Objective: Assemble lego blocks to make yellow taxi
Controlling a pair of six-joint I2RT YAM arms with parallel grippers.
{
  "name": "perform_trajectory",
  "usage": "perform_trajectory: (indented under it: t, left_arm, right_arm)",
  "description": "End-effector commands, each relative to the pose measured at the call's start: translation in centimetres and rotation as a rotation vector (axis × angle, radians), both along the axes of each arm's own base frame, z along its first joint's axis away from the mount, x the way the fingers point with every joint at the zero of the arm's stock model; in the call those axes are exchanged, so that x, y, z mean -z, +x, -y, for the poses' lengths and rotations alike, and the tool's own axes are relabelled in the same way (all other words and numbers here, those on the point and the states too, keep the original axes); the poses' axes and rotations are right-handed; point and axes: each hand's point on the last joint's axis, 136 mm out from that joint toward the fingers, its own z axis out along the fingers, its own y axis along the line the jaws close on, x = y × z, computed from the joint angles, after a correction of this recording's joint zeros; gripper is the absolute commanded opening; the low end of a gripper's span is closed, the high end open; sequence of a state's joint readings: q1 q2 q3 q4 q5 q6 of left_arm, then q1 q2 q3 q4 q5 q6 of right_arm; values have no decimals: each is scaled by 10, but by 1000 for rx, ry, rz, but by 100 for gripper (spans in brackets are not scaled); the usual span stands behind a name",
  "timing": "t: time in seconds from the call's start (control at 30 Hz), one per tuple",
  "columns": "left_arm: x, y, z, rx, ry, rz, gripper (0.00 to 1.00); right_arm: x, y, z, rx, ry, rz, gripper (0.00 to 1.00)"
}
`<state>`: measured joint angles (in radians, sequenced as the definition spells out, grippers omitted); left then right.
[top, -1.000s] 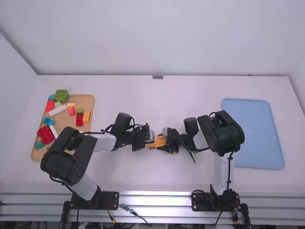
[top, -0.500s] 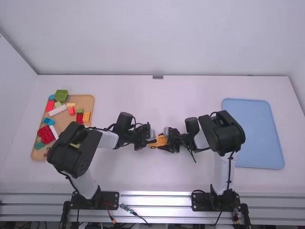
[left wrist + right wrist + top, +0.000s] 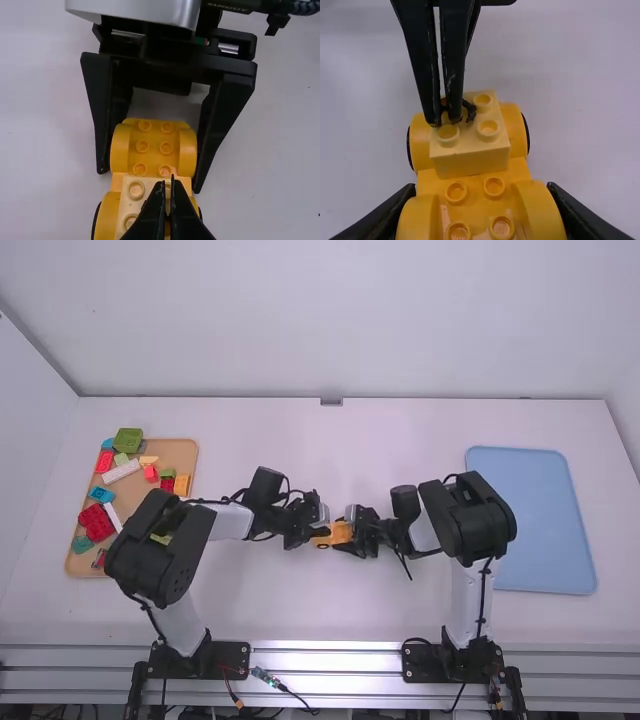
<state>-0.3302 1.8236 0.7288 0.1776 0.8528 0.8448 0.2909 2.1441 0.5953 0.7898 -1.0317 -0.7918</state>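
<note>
Left pincer (image 3: 445, 120): fingers together, tips at the studs of the pale yellow block (image 3: 470, 165). Right pincer (image 3: 150, 180): clamped across the flanks of the yellow chassis (image 3: 154, 157). The block sits on the chassis, between its wheels. Both probably handle as light, stiff plastic, hardly fragile but slick on smooth faces; best grip, chassis by its flanks, block by its side walls. Beyond: surface (image 3: 300, 610) around the chassis; tan tray (image 3: 185, 447) well to its left, blue tray (image 3: 530, 520) well to its right.
</note>
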Motion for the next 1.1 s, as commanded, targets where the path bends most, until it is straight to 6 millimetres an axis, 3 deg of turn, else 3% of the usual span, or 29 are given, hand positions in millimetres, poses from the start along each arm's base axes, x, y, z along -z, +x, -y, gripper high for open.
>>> perform_trajectory:
  t: [0.0, 0.2, 0.23, 0.4, 0.47, 0.5, 0.53, 0.63, 0.73, 0.77, 0.8, 1.07]
  left_arm:
    - [55, -5, -31, -96, 253, -56, 2]
    - [-1, 4, -11, -23, 85, 3, 2]
    - [-18, 9, -7, -27, 55, 27, 2]
    - [-59, 22, -9, -92, 38, 82, 4]
    - [-73, 24, -12, -125, 30, 94, 25]
    - [-81, 24, -13, -142, 18, 97, 67]
    - [-87, 23, -12, -154, 9, 94, 99]
    - [-96, 24, -18, -212, 21, 80, 99]
    - [-98, 30, -29, -304, 65, 62, 99]
    - [-97, 33, -34, -358, 85, 49, 99]
    - [-96, 36, -36, -388, 92, 39, 99]
    - [-92, 64, -71, -710, 111, -61, 99]
  right_arm:
    - [1, -10, -7, -35, 10, -20, 66]
    - [2, -9, -6, -32, 7, -21, 67]
    - [2, -10, -6, -32, 6, -21, 67]
    - [2, -10, -7, -33, 6, -24, 67]
    - [2, -10, -6, -32, 6, -24, 67]
    - [2, -10, -6, -32, 6, -25, 67]
    - [3, -10, -6, -32, 5, -25, 67]
    - [2, -10, -6, -32, 6, -27, 69]
    - [3, -11, -6, -32, 5, -29, 87]
    - [3, -11, -6, -32, 5, -30, 97]
    - [3, -11, -6, -32, 5, -29, 100]
    - [3, -8, 5, 20, -6, -56, 99]
